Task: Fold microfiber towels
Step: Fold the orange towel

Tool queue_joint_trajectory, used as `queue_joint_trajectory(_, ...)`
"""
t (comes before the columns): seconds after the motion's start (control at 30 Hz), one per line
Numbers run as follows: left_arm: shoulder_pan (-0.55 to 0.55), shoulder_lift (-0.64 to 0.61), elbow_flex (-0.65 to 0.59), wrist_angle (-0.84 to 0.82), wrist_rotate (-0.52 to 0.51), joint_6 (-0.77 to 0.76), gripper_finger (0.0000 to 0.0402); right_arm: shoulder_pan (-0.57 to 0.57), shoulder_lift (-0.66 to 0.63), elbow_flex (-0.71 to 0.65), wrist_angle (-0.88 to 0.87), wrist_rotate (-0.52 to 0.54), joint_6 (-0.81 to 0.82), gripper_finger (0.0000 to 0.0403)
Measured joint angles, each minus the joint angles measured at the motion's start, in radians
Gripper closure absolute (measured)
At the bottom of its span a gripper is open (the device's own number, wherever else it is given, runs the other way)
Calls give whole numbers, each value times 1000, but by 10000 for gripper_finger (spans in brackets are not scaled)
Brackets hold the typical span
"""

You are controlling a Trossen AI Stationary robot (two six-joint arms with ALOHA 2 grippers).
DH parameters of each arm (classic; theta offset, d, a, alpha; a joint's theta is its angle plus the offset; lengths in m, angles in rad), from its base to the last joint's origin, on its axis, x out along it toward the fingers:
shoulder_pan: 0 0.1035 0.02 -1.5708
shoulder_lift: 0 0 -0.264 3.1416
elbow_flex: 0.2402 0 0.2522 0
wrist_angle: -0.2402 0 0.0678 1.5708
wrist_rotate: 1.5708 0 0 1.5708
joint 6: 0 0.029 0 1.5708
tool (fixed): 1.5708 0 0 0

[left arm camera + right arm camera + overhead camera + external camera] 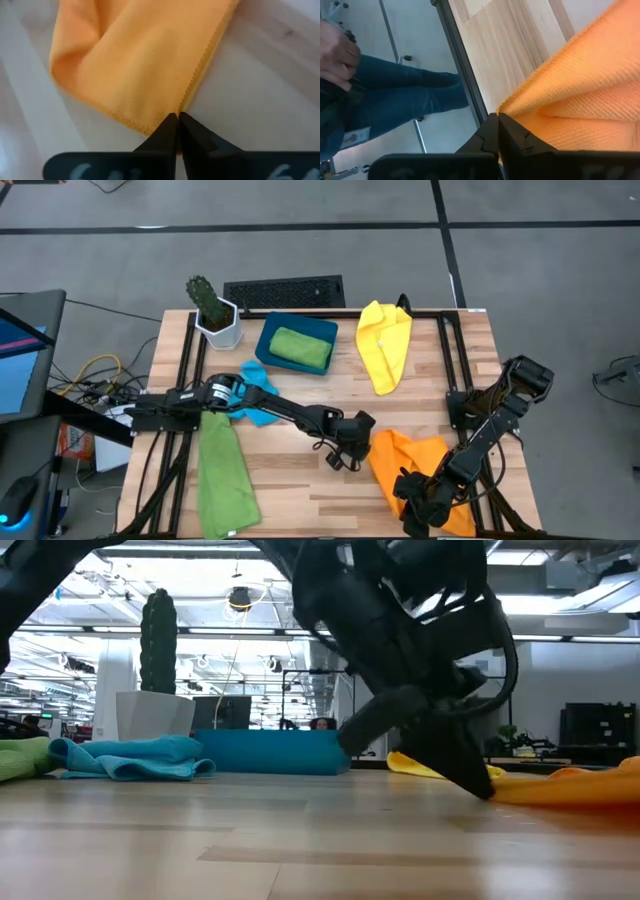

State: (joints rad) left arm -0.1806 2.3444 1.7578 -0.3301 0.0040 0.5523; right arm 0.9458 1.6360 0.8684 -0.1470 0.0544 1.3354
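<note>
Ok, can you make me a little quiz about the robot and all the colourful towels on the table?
1. True or false: the green towel in the teal tray is being held by a gripper.
2. Which towel do both grippers pinch? A) yellow towel B) orange towel C) sky-blue towel
3. Fill in: the cactus stands in a ____ pot.

Key:
1. False. It lies alone in the tray.
2. B. The left gripper pinches its edge; the right gripper pinches a corner.
3. White.
</note>
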Motion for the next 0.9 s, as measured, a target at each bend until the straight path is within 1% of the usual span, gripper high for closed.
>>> queue_joint_trajectory(0.07, 0, 0, 42, -101, -8, -60, 399, -10, 0, -1, 16, 0, -3, 379)
queue_joint_trajectory(0.2, -1, -1, 164, -382, -4, -205, 400, -35, -28, -1, 25, 3, -49, 386)
queue_joint_trajectory(0.33, -3, -2, 275, -648, 9, -343, 401, -79, -95, -1, 18, 5, -122, 385)
queue_joint_trajectory(0.47, -19, -45, 353, -841, 1, -448, 401, -128, -176, -1, -24, 0, -192, 386)
queue_joint_trajectory(0.53, -31, -88, 379, -898, -6, -505, 401, -152, -227, -1, -48, 1, -236, 390)
queue_joint_trajectory(0.63, -53, -190, 386, -948, -49, -600, 401, -179, -312, -1, -107, 32, -280, 392)
queue_joint_trajectory(0.73, -73, -304, 387, -966, -118, -681, 401, -201, -402, -1, -184, 83, -297, 391)
queue_joint_trajectory(0.8, -86, -369, 388, -967, -192, -735, 401, -225, -457, 0, -231, 114, -305, 391)
queue_joint_trajectory(0.9, -96, -442, 387, -969, -267, -804, 401, -279, -519, 21, -265, 145, -368, 392)
